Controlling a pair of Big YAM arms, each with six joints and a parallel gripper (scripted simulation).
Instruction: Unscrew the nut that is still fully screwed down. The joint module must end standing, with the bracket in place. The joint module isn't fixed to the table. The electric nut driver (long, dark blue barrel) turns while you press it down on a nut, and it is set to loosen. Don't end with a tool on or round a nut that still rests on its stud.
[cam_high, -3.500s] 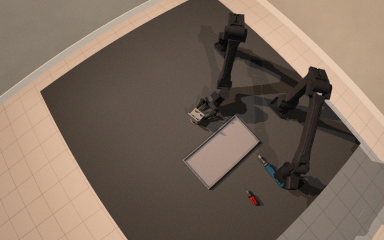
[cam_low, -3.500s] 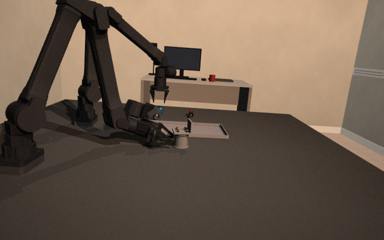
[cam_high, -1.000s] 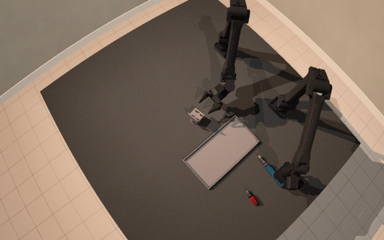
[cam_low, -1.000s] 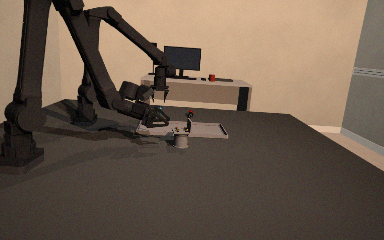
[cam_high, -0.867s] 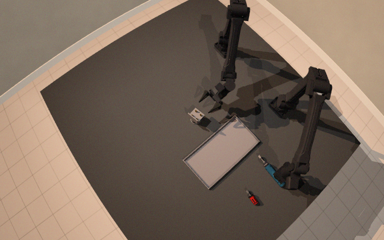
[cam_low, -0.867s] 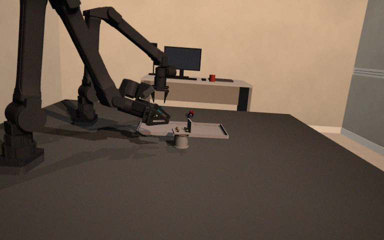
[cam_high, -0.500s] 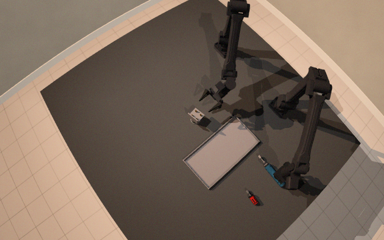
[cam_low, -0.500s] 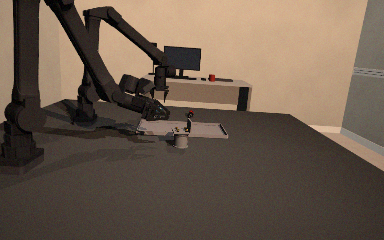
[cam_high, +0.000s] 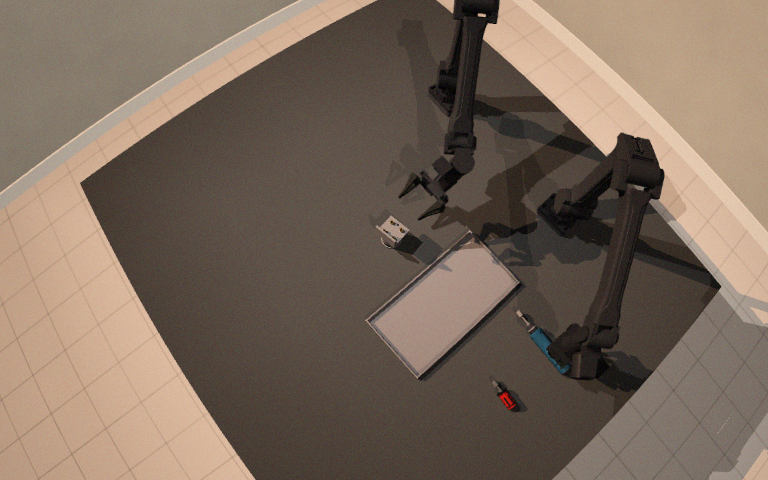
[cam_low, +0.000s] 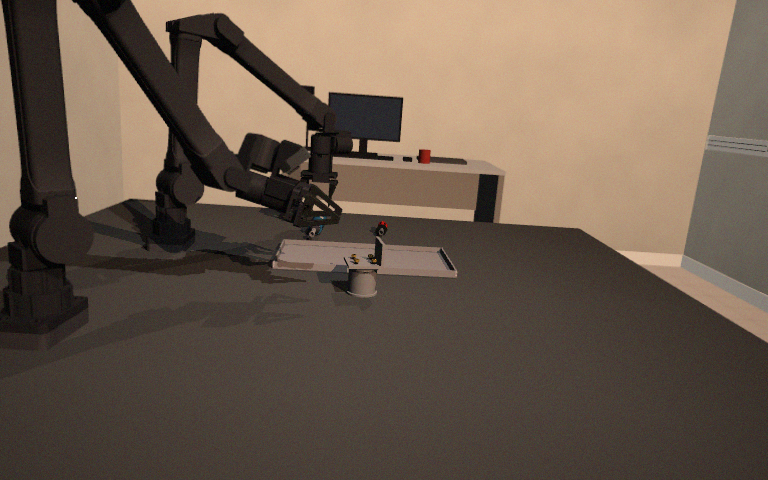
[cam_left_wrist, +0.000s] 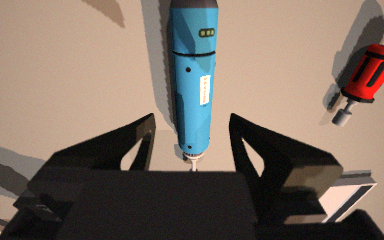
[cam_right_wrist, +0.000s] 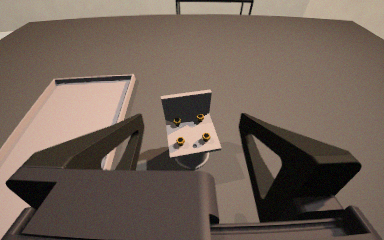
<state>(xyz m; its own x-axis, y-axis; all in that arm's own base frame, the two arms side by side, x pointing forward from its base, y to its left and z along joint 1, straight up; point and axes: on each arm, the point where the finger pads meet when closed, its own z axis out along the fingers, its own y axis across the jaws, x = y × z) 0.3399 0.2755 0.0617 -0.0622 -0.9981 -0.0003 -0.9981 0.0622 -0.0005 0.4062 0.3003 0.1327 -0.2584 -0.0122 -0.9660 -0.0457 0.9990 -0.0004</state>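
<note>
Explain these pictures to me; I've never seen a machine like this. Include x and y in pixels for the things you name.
Two black robot arms share one table. One picture looks down from above, one from the side, and one rides on each arm's wrist.

The left gripper (cam_high: 557, 353) (cam_low: 323, 192) (cam_left_wrist: 192, 119) is open above the blue nut driver (cam_high: 540, 341) (cam_low: 320, 229) (cam_left_wrist: 192, 100). The right gripper (cam_high: 410, 208) (cam_low: 338, 216) (cam_right_wrist: 191, 119) is open near the standing joint module (cam_high: 388, 245) (cam_low: 361, 281) (cam_right_wrist: 195, 161), topped by its bracket (cam_high: 392, 227) (cam_low: 379, 249) (cam_right_wrist: 186, 107).

A shallow tray (cam_high: 441, 305) (cam_low: 419, 260) (cam_left_wrist: 347, 197) (cam_right_wrist: 75, 115) and a red-handled tool (cam_high: 506, 399) (cam_low: 382, 225) (cam_left_wrist: 367, 75) also lie there. Neither gripper holds anything.

The right gripper (cam_high: 409, 208) (cam_low: 338, 211) (cam_right_wrist: 191, 119), earlier low beside the joint module (cam_low: 361, 281) (cam_right_wrist: 193, 161), has risen and drawn back from it. Its arm's elbow has swung back too.
</note>
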